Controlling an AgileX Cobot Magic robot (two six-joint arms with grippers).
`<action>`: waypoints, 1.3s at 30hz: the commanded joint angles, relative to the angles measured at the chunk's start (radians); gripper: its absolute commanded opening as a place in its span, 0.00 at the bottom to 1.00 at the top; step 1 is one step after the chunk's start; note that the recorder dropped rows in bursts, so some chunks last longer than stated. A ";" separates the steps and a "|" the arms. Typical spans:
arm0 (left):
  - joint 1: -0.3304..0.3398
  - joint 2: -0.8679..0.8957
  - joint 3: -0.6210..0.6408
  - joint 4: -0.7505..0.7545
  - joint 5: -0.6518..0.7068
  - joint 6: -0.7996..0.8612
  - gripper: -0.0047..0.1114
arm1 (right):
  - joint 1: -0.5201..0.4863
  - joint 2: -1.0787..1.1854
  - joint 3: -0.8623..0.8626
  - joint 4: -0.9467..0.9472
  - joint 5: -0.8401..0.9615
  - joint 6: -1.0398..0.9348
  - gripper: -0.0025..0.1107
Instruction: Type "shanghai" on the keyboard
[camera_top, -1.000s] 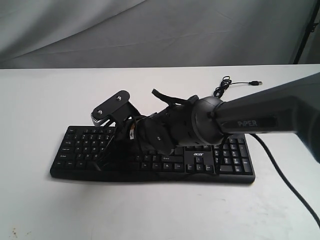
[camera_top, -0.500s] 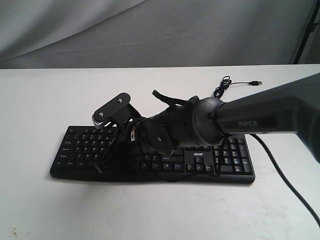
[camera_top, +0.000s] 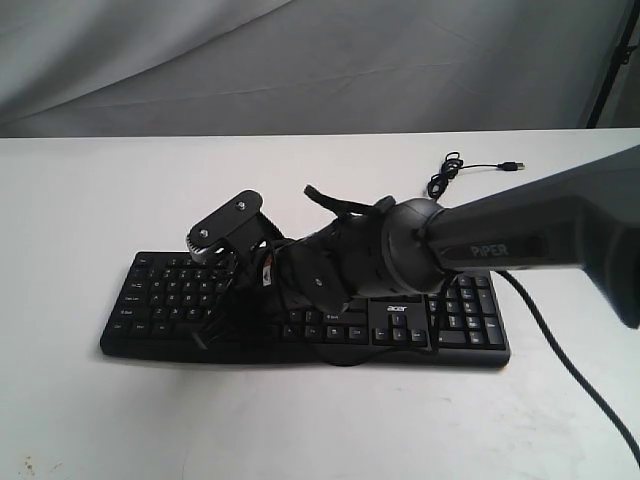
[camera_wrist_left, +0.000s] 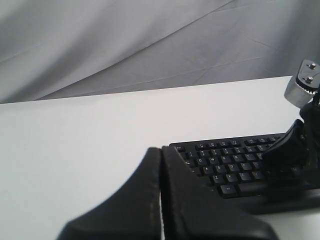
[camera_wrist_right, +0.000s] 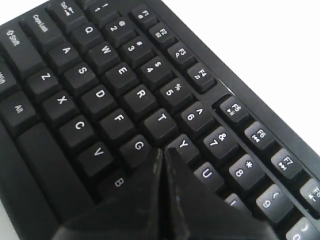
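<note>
The black keyboard (camera_top: 460, 320) lies across the white table, its acer logo facing the front. My right gripper (camera_top: 207, 337) reaches across from the right, down onto the left half of the keys. In the right wrist view the keyboard (camera_wrist_right: 100, 90) fills the frame, and the right gripper (camera_wrist_right: 162, 150) is shut, its tip lying between the G and Y keys and hiding the H key. My left gripper (camera_wrist_left: 161, 148) is shut on nothing and hangs off the keyboard's (camera_wrist_left: 225, 165) left end. It does not show in the exterior view.
The keyboard's thin cable with its USB plug (camera_top: 470, 168) lies coiled behind the keyboard. A thicker black cable (camera_top: 570, 360) runs off the table's front right. The right arm's big dark body (camera_top: 400, 250) covers the middle keys. A grey cloth (camera_top: 300, 60) hangs behind.
The right gripper and its wrist mount have sunk slightly and shifted a little to the right over the keys. The keyboard has not moved.
</note>
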 joint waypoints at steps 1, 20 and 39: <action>-0.004 -0.003 0.004 0.005 -0.006 -0.003 0.04 | -0.006 -0.001 0.008 -0.004 -0.007 -0.010 0.02; -0.004 -0.003 0.004 0.005 -0.006 -0.003 0.04 | 0.018 -0.048 -0.031 -0.008 -0.021 -0.014 0.02; -0.004 -0.003 0.004 0.005 -0.006 -0.003 0.04 | 0.100 0.154 -0.394 -0.003 0.181 -0.014 0.02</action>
